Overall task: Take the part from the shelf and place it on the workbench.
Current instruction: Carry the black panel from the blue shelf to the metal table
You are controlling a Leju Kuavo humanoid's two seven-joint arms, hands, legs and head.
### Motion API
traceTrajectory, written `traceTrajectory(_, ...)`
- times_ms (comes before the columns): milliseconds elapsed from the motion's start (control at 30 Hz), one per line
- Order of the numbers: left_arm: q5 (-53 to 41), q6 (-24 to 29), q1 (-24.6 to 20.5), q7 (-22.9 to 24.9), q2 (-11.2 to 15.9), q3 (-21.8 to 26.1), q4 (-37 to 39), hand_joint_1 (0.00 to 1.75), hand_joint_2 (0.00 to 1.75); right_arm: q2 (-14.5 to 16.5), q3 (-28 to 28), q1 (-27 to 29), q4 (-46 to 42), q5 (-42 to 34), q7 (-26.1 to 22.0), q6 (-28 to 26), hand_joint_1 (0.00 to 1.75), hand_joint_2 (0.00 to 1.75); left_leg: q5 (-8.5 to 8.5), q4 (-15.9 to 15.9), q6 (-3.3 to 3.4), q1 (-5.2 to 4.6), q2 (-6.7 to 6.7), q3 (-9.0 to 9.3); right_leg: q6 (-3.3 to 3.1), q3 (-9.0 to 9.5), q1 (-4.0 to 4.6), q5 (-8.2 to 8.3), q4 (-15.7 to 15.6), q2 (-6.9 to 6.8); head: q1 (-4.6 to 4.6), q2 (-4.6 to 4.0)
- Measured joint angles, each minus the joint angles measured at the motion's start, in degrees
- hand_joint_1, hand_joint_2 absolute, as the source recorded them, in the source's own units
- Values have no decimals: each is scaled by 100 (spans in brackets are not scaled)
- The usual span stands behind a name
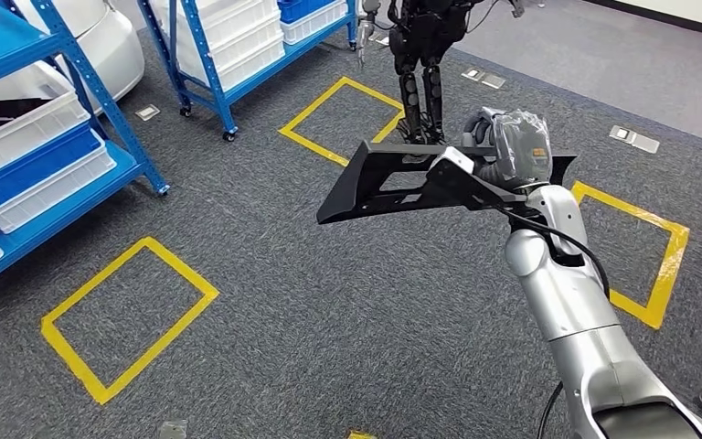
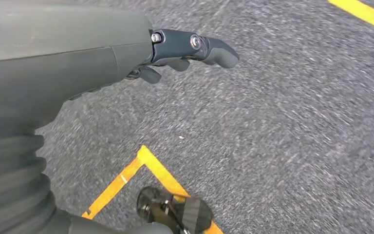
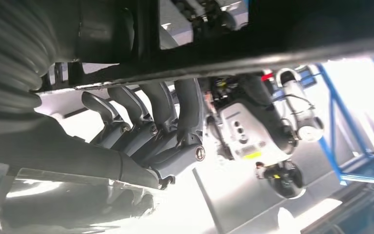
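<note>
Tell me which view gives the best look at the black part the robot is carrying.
The head view: the whole black part shows there, a long angled piece with cutouts, held by the right hand above the carpet. The right wrist view has just a dark underside of it, fingers curled around. The left wrist view looks at the floor.

part (image 1: 402, 181) held in right hand (image 1: 510, 146) above carpet (image 1: 329, 302), shelf (image 1: 46, 155) far left, another robot (image 1: 420, 55) behind

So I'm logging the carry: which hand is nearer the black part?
Right. The right hand grips the black part, fingers curled around its edge. The left hand hangs over the carpet, holding nothing.
</note>
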Motion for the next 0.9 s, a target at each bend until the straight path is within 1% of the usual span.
traceTrajectory(33, 1, 0, 2, -1, 1, 2, 0, 0, 175, 3, 0, -13, 5, 0, 0, 9, 171, 175, 103, -359, -11, 33, -165, 193, 36, -21, 0, 23, 8, 65, 3, 0)
traceTrajectory(67, 1, -1, 3, -2, 2, 4, 0, 0, 175, 10, 0, -28, 10, 0, -1, 13, 171, 175, 162, -607, -10, 50, -297, 324, 83, -53, 1, 52, 7, 129, 2, 0)
traceTrajectory(100, 3, -1, 5, -4, 3, 7, 0, 0, 175, 13, -1, -43, 15, 0, -1, 14, 171, 175, 162, -707, 12, 44, -371, 363, 137, -90, 0, 87, -1, 197, 4, 0)
traceTrajectory(133, 6, -1, 7, -7, 3, 10, 0, 0, 175, 11, -2, -53, 20, 1, -2, 15, 171, 175, 172, -714, 54, 15, -303, 353, 201, -126, -3, 131, -28, 271, 6, 0)
traceTrajectory(167, 9, -2, 6, -11, 3, 13, -1, 0, 175, 1, -3, -55, 25, 2, -2, 14, 171, 175, 212, -737, 121, 2, -211, 348, 256, -162, -2, 170, -48, 310, 4, 0)
traceTrajectory(200, 11, -3, 3, -17, 3, 14, -1, 0, 175, -18, -7, -58, 29, 2, -2, 14, 171, 175, 263, -780, 196, -18, -123, 346, 283, -218, 7, 164, -16, 233, 10, 0)
traceTrajectory(233, 13, -4, 2, -21, 3, 15, -2, 0, 175, -34, -11, -66, 35, 2, -2, 13, 171, 175, 317, -825, 269, -35, -31, 341, 277, -318, 23, 82, 132, 76, 24, 0)
traceTrajectory(267, 13, -5, 4, -24, 4, 17, -2, 0, 175, -47, -14, -74, 41, -1, -2, 13, 171, 175, 365, -864, 331, -52, 62, 328, 242, -468, 38, -71, 422, -121, 37, 0)
traceTrajectory(300, 13, -6, 10, -25, 6, 19, -2, 0, 175, -55, -16, -79, 50, -3, -3, 13, 171, 175, 391, -871, 369, -87, 154, 303, 204, -662, 43, -272, 831, -300, 49, 0)
traceTrajectory(333, 13, -7, 17, -25, 8, 22, -2, 0, 175, -59, -16, -77, 62, -7, -4, 13, 171, 175, 408, -868, 394, -113, 246, 271, 186, -855, 44, -465, 1277, -380, 60, 0)
traceTrajectory(367, 12, -7, 23, -25, 8, 26, -2, 0, 175, -64, -16, -66, 77, -12, -6, 13, 171, 175, 422, -866, 407, -136, 338, 243, 194, -989, 43, -592, 1618, -403, 60, 0)
traceTrajectory(400, 11, -8, 26, -25, 8, 29, -2, 0, 175, -72, -16, -55, 95, -18, -8, 13, 171, 175, 434, -864, 412, -156, 430, 219, 218, -1006, 44, -643, 1754, -413, 61, 0)
traceTrajectory(433, 11, -8, 27, -25, 8, 32, -2, 0, 175, -77, -17, -46, 111, -25, -9, 13, 171, 175, 444, -862, 413, -175, 518, 202, 251, -878, 51, -613, 1627, -434, 63, 0)
traceTrajectory(467, 11, -9, 27, -25, 8, 35, -2, 0, 175, -81, -18, -44, 122, -32, -9, 13, 171, 175, 450, -860, 411, -192, 601, 194, 279, -621, 61, -527, 1269, -493, 62, 0)
traceTrajectory(500, 11, -9, 26, -25, 8, 37, -2, 0, 175, -84, -19, -49, 128, -38, -9, 13, 171, 175, 453, -855, 406, -212, 677, 191, 284, -304, 77, -436, 800, -629, 64, 0)
traceTrajectory(533, 11, -9, 26, -25, 8, 39, -2, 0, 175, -81, -19, -58, 130, -41, -10, 12, 171, 175, 450, -844, 392, -242, 748, 183, 263, -36, 117, -350, 397, -765, 61, 0)
traceTrajectory(567, 10, -9, 26, -27, 8, 42, -2, 0, 175, -78, -19, -66, 130, -43, -11, 11, 171, 175, 449, -834, 374, -269, 813, 177, 221, 128, 150, -291, 131, -859, 55, 0)
traceTrajectory(600, 10, -9, 26, -28, 9, 44, -2, 0, 175, -79, -19, -72, 132, -44, -12, 10, 171, 175, 447, -823, 356, -291, 875, 172, 172, 192, 180, -259, 12, -898, 50, 0)
traceTrajectory(633, 9, -9, 26, -32, 8, 46, -2, 0, 175, -87, -20, -73, 135, -44, -13, 9, 171, 175, 447, -815, 334, -305, 940, 167, 128, 181, 204, -228, -2, -842, 43, 0)
traceTrajectory(667, 8, -9, 25, -36, 9, 49, -3, 0, 175, -101, -22, -70, 138, -45, -13, 7, 171, 175, 440, -805, 312, -301, 992, 161, 84, 167, 167, -202, -15, -765, 39, 0)
traceTrajectory(700, 5, -9, 24, -38, 11, 51, -3, 0, 175, -108, -25, -69, 140, -45, -15, 6, 171, 175, 400, -761, 281, -283, 949, 146, 47, 161, 135, -178, -28, -698, 35, 0)
traceTrajectory(733, 3, -9, 23, -43, 12, 52, -4, 0, 175, -112, -27, -69, 142, -47, -17, 5, 171, 175, 300, -640, 245, -255, 824, 100, 0, 156, 100, -152, -41, -637, 30, 0)
traceTrajectory(767, 1, -10, 27, -46, 15, 53, -4, 0, 175, -105, -28, -69, 142, -49, -19, 4, 171, 175, 133, -401, 208, -220, 642, 5, -41, 152, 65, -129, -51, -580, 25, 0)
traceTrajectory(800, 0, -11, 35, -49, 17, 54, -3, 0, 175, -92, -28, -69, 144, -50, -22, 4, 171, 175, -84, -41, 172, -185, 441, -138, -71, 135, 70, -112, -50, -516, 22, 0)
traceTrajectory(833, -1, -14, 44, -51, 16, 54, -2, 0, 175, -81, -26, -65, 148, -50, -25, 4, 171, 175, -295, 370, 143, -158, 316, -310, -95, 117, 77, -96, -48, -450, 21, 0)
traceTrajectory(867, -4, -20, 51, -51, 16, 55, -1, 0, 175, -70, -25, -56, 152, -50, -26, 4, 171, 175, -438, 716, 120, -136, 258, -457, -99, 100, 85, -83, -46, -371, 22, 0)
traceTrajectory(900, -9, -26, 55, -51, 15, 55, -1, 0, 175, -63, -23, -43, 160, -50, -28, 4, 171, 175, -471, 891, 102, -116, 240, -528, -97, 86, 92, -70, -41, -287, 22, 0)
